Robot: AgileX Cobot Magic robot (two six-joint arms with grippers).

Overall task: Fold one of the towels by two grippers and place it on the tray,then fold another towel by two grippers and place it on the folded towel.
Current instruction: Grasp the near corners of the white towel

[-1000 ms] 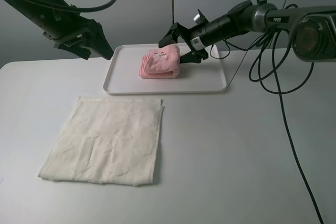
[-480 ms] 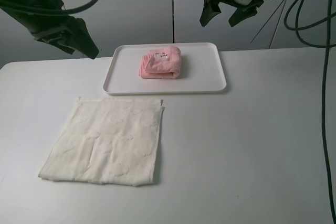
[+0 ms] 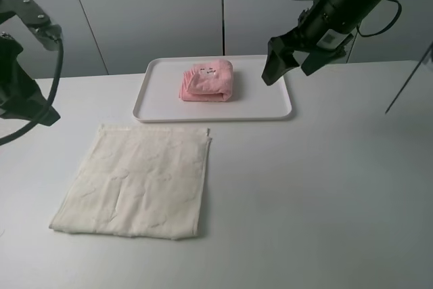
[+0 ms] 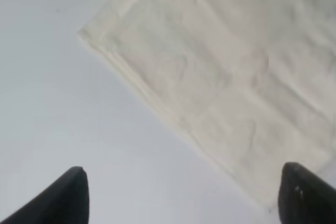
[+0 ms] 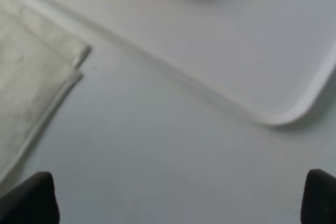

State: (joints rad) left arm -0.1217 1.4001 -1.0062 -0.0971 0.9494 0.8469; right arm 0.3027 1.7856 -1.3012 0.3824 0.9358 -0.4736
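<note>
Fingers (image 4: 71, 195) of left gripper (image 4: 182, 169) and right gripper (image 3: 291, 68) apart, empty; pink towel (image 3: 207, 80) bundled on tray (image 3: 264, 106), table's (image 3: 304, 201) far edge; cream towel (image 3: 139, 181) flat, front-left.

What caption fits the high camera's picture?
Folded pink terry towel on the flat white plastic tray; cream-white terry towel lying flat on the table; open right gripper hovers near the tray.

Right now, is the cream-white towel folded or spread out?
Spread out. The cream-white towel lies flat as a broad sheet on the table, unlike the pink towel bundled on the tray.
</note>
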